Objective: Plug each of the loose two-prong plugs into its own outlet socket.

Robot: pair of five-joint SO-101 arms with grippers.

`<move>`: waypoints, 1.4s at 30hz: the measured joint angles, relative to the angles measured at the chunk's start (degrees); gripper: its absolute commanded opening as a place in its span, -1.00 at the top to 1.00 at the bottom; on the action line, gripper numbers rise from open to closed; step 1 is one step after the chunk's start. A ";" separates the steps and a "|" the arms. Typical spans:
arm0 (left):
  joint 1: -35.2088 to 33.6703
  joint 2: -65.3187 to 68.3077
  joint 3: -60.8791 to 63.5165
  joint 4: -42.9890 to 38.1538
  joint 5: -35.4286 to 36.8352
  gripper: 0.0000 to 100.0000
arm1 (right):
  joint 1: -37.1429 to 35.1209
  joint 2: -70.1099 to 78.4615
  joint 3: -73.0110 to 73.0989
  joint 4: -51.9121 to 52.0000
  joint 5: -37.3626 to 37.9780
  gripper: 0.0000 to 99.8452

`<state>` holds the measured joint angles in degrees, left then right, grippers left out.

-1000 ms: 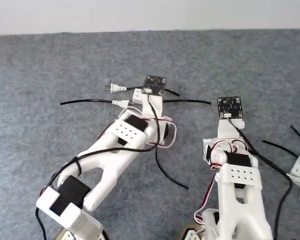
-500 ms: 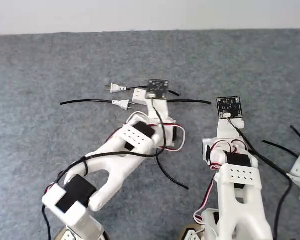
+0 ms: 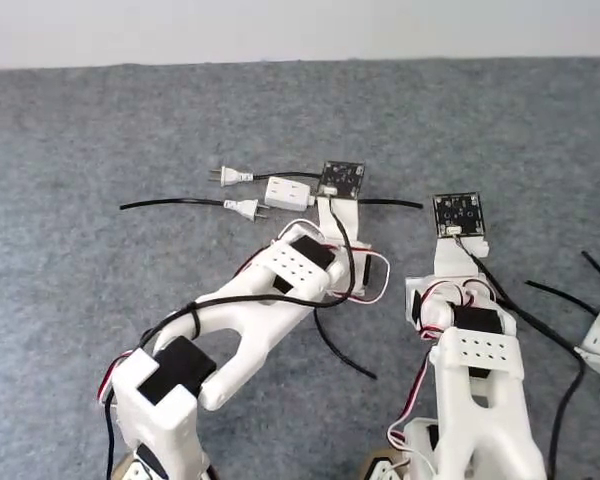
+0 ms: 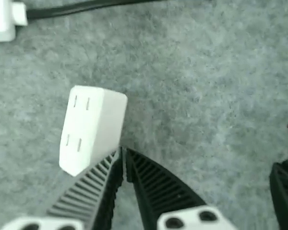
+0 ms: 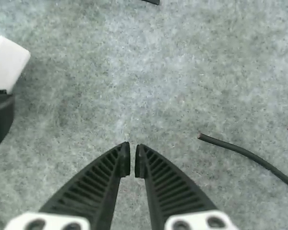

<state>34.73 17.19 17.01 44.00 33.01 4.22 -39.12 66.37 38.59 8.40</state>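
Left wrist view: ribbed black left gripper (image 4: 123, 152) pressed together beside boxy white outlet socket (image 4: 91, 127) on fuzzy grey carpet (image 4: 206, 72).

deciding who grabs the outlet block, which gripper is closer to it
Left. The left gripper, jaws shut, sits right beside the white outlet block; the right gripper is farther off, over bare carpet.

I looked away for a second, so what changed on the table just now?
The left arm swung toward the right arm, uncovering the white outlet block; its gripper, shut, sits beside another block, holding nothing. The far plug, the near plug, the block and the right arm stayed put.
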 measured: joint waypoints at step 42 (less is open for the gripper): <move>2.73 6.42 -8.09 10.02 5.19 0.97 | 0.09 0.00 0.00 0.00 0.00 0.94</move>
<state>37.45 23.60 8.92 54.02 38.20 4.31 -39.12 66.37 38.59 8.40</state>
